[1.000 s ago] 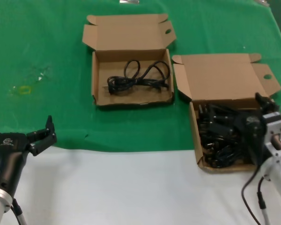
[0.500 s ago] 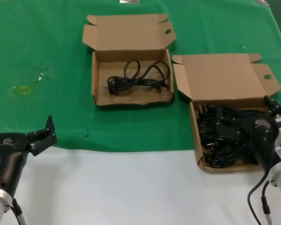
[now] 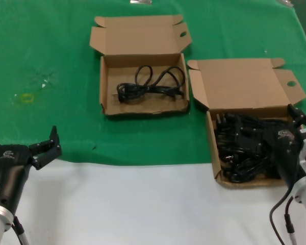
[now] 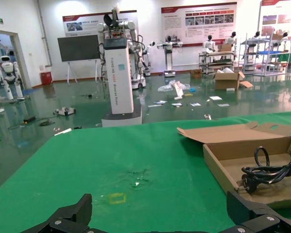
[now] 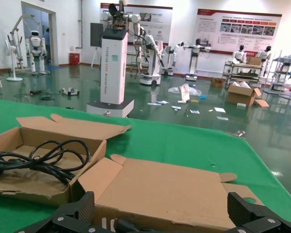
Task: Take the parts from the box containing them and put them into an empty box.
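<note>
- Your right pincer (image 3: 296, 116) has slid from over the cord pile (image 3: 245, 148) to the full box's (image 3: 245, 87) outer edge and now holds still, fingers spread, gripping nothing.
- One cord (image 3: 150, 84) lies in the other box (image 3: 143, 107), well away.
- Left pincer (image 3: 23, 140) waits spread, parked over the surface (image 3: 143, 204).
- Likely next: stay still where it is.

Both arms were silver tubes with black ends. The left gripper (image 3: 23, 142) had pointy black fingers and a small white logo. A black cable (image 3: 278, 212) hung by the right arm.
</note>
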